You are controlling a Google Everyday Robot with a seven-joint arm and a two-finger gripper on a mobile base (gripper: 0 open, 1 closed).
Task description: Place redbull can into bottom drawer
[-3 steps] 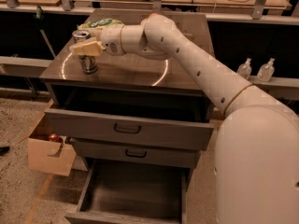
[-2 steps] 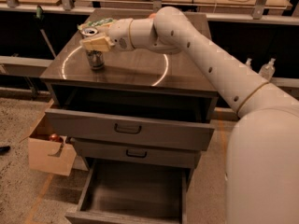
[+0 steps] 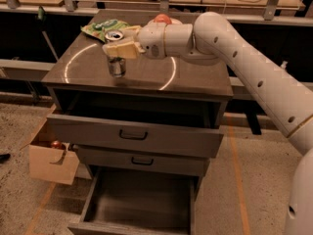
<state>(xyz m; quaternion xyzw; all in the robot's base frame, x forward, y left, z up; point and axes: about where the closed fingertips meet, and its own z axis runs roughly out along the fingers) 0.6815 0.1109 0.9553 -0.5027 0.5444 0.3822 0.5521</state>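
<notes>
As the gripper (image 3: 119, 49) had just shut on the redbull can (image 3: 116, 67) after sliding it rightward across the cabinet top (image 3: 195, 77), the grasp looked secure, leaving the move down to the open bottom drawer (image 3: 142, 199).

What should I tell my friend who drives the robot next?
Gripper: fingers shut on the tall slim silver-and-blue metal redbull can, at the left part of the grey-brown cabinet top, near the green snack bag.
Deep, wide grey-brown bottom drawer: pulled open, the can not in it yet.
Done: can grasped.
Left: carry the can down over the bottom drawer, set it inside, let go.
</notes>
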